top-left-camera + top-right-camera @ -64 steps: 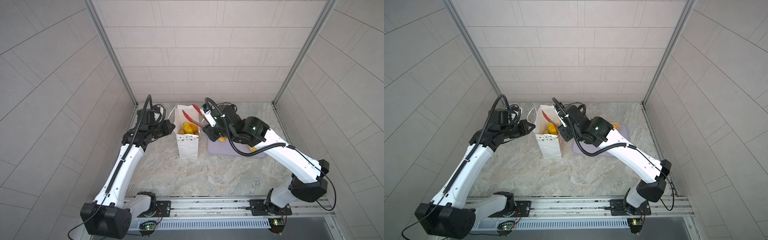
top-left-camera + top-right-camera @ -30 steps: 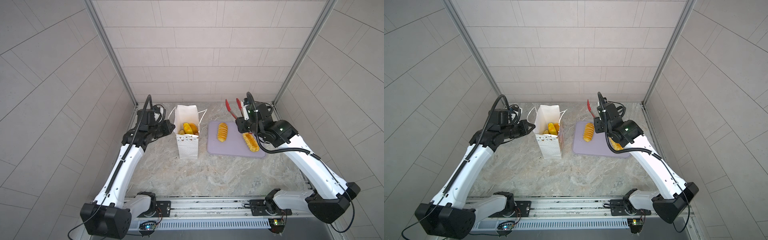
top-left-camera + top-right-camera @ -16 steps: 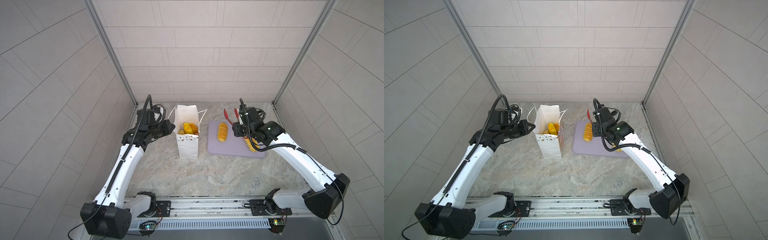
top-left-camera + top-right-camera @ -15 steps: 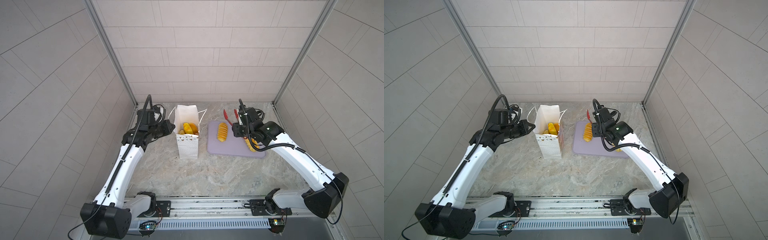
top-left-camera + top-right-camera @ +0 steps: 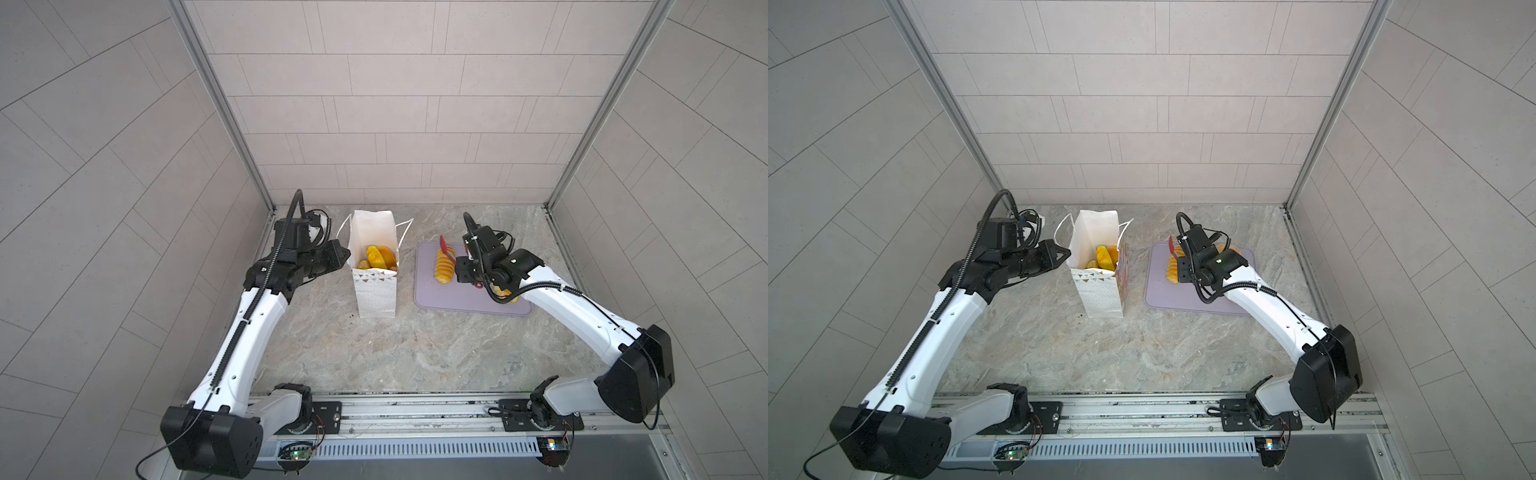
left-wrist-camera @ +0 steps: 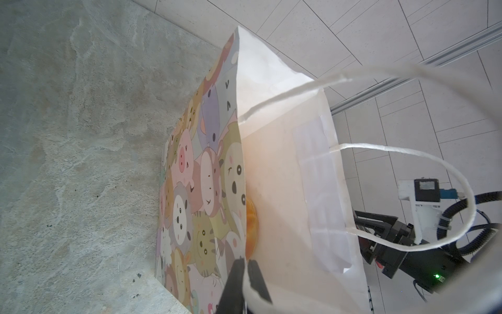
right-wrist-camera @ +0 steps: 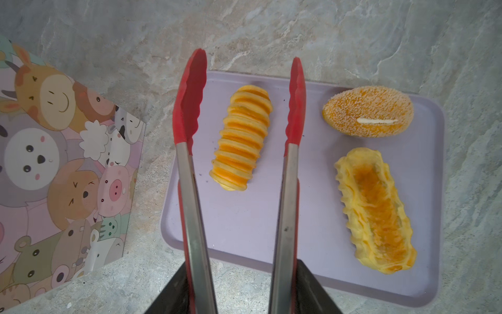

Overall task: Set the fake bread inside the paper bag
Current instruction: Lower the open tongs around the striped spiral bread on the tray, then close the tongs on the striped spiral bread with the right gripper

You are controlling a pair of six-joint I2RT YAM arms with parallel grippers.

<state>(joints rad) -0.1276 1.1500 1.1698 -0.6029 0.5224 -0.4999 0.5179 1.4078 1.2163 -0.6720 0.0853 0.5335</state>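
Observation:
The white paper bag (image 5: 376, 291) (image 5: 1100, 291) stands upright with several yellow-orange fake breads (image 5: 379, 257) (image 5: 1105, 257) inside. My left gripper (image 6: 245, 265) (image 5: 345, 252) is shut on the bag's rim, on the cartoon-animal side (image 6: 209, 168). My right gripper (image 7: 241, 271) (image 5: 463, 270) is shut on red-tipped tongs (image 7: 190, 108). The tongs' arms stand apart on either side of a ridged loaf (image 7: 241, 138) (image 5: 442, 268), without touching it. A seeded bun (image 7: 368, 115) and a frilled yellow loaf (image 7: 376, 214) lie beside it; the right arm partly hides them in both top views.
The loaves lie on a flat lilac tray (image 7: 244, 223) (image 5: 465, 299) (image 5: 1167, 297) on the marble table, right of the bag. The bag's cord handles (image 6: 407, 152) loop loosely above its mouth. Tiled walls close in the back and both sides.
My right arm has swung the tongs from over the bag back to the tray and lowered them around the ridged loaf. The left gripper and the bag have not moved.

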